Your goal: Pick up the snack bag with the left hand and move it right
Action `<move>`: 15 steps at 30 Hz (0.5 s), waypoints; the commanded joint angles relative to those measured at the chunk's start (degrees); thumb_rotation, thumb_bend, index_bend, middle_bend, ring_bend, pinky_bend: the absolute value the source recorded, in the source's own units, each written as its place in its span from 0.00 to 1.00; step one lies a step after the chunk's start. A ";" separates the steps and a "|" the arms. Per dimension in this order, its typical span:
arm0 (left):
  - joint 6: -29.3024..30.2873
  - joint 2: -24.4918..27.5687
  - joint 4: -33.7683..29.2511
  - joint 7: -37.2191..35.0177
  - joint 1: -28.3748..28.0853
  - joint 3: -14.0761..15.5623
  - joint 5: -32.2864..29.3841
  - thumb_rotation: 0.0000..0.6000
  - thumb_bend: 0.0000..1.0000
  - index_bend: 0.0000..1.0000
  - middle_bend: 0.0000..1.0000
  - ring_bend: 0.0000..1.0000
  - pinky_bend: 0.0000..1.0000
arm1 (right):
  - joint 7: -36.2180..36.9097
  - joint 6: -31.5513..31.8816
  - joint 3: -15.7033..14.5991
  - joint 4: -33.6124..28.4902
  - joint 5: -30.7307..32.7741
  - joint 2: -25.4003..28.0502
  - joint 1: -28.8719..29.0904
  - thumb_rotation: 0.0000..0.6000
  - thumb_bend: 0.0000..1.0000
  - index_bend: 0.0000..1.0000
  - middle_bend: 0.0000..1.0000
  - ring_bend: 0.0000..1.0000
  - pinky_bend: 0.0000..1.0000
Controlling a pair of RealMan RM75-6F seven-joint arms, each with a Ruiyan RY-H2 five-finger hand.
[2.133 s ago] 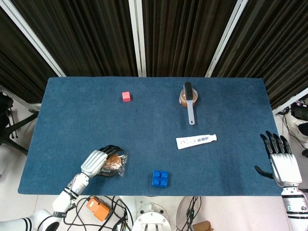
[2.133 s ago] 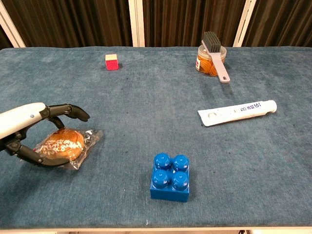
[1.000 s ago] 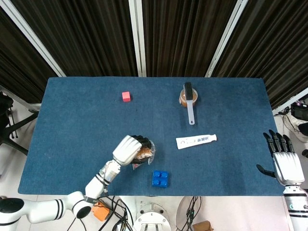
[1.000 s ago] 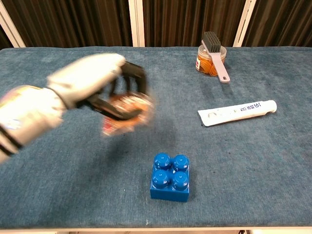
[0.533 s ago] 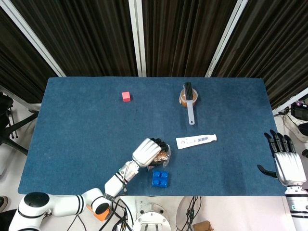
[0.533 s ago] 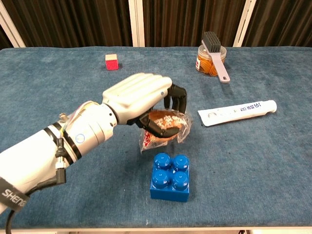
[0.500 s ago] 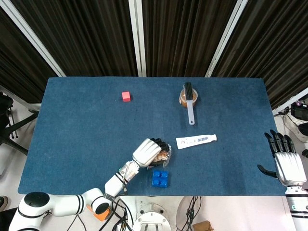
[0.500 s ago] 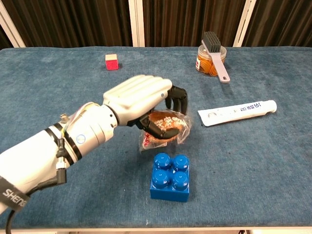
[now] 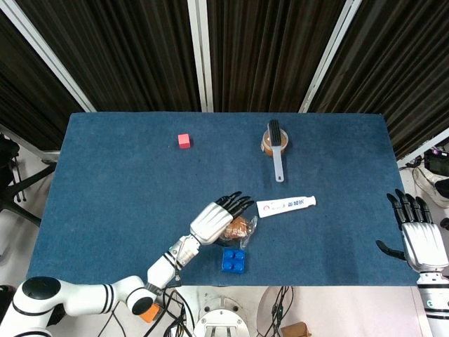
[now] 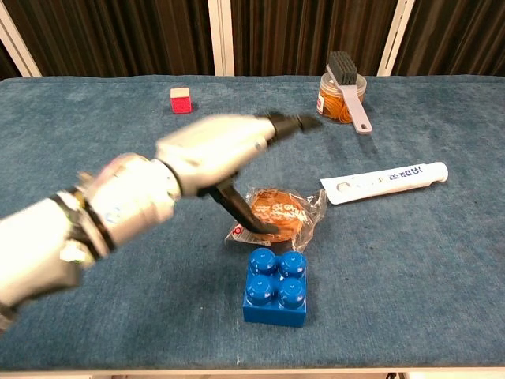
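The snack bag (image 9: 240, 228) (image 10: 279, 210), a clear wrapper with a round brown snack inside, lies on the blue cloth just behind the blue brick. My left hand (image 9: 217, 218) (image 10: 222, 147) hovers over its left side with the fingers stretched out and apart, motion-blurred in the chest view. Its dark thumb reaches down beside the bag's left edge; whether it touches is unclear. My right hand (image 9: 419, 239) is spread and holds nothing off the table's right front corner, seen only in the head view.
A blue brick (image 9: 233, 260) (image 10: 274, 286) sits right in front of the bag. A white tube (image 9: 285, 206) (image 10: 384, 182) lies to the right of it. A jar with a brush on top (image 9: 275, 142) (image 10: 341, 99) and a red cube (image 9: 184, 140) (image 10: 181, 100) stand further back.
My left hand carried the bag from the left front to the middle of the table. Its fingers have now spread and the bag lies on the cloth. The right hand stayed put.
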 commanded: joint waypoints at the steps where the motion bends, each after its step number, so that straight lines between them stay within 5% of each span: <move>1: 7.63 10.03 -8.67 6.83 4.37 0.96 2.81 1.00 0.01 0.04 0.06 0.00 0.20 | 0.15 0.35 -0.13 0.07 -0.36 0.06 -0.17 1.00 0.30 0.00 0.00 0.00 0.00; 9: 17.66 37.11 -23.78 11.90 20.88 9.96 -5.85 1.00 0.05 0.04 0.05 0.00 0.12 | -2.35 0.32 -0.30 -0.21 -0.39 -0.87 -0.18 1.00 0.30 0.00 0.00 0.00 0.00; 15: 26.01 38.23 -14.70 -5.03 31.34 15.16 -3.74 1.00 0.05 0.01 0.02 0.00 0.10 | -5.51 0.58 -0.40 -0.64 0.02 -2.17 -0.43 1.00 0.30 0.00 0.00 0.00 0.00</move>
